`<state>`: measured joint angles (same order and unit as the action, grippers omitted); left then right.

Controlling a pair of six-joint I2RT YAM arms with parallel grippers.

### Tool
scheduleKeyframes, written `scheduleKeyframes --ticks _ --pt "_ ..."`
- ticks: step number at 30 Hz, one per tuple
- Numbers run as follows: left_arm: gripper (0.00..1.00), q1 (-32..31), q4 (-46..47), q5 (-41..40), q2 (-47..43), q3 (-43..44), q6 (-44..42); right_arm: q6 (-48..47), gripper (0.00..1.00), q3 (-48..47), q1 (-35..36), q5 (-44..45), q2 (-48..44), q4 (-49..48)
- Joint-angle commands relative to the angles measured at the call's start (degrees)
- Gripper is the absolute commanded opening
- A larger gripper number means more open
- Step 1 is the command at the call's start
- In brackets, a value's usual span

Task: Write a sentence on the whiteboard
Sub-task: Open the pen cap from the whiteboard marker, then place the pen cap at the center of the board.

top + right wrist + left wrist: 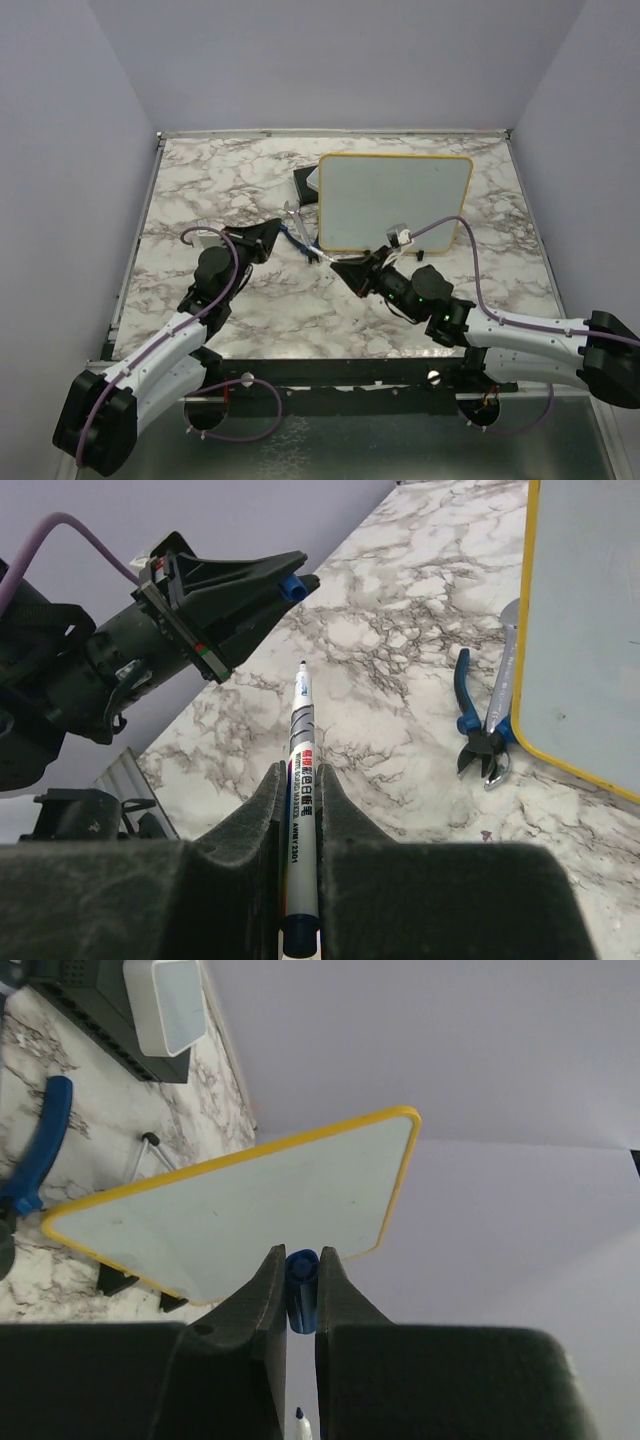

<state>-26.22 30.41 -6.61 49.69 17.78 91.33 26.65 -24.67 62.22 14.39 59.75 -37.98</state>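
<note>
Marble-patterned table [200, 180] carried the whiteboard [395, 200], propped up aslant at the far middle-right, with a box [305, 183] at its left edge and pliers [297, 240] just beside its near-left corner. From the left wrist, the left gripper [301, 1270] was clamped on a blue cap [301, 1288], the yellow-framed board beyond it. From the right wrist, the right gripper [300, 780] was clamped on a marker [303, 720], its bare tip pointing towards the left gripper. Red and black print ran along its barrel, too small to read.
</note>
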Motion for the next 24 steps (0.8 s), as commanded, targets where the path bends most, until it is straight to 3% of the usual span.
scheduleKeyframes --ticks 1,5,11,19,24 --pt "0.0 1.6 -7.5 -1.7 -4.1 -2.1 -6.3 1.5 0.01 1.1 0.4 3.7 -4.2 6.3" --pt "0.0 1.9 -22.5 1.5 -3.5 2.0 -23.0 -0.7 0.01 0.3 0.4 7.8 -8.8 13.3" --pt "0.0 1.2 -35.6 3.5 0.8 5.3 -40.6 -6.5 0.01 -2.6 0.4 14.5 -10.2 20.8" --pt "0.0 -8.8 -35.8 -2.2 10.9 5.1 -44.4 -6.7 0.01 -3.9 0.4 18.2 -6.2 18.4" --pt "0.02 -10.8 -35.9 -1.5 16.3 6.5 -45.2 -5.3 0.01 -4.8 0.4 16.1 -3.0 17.0"
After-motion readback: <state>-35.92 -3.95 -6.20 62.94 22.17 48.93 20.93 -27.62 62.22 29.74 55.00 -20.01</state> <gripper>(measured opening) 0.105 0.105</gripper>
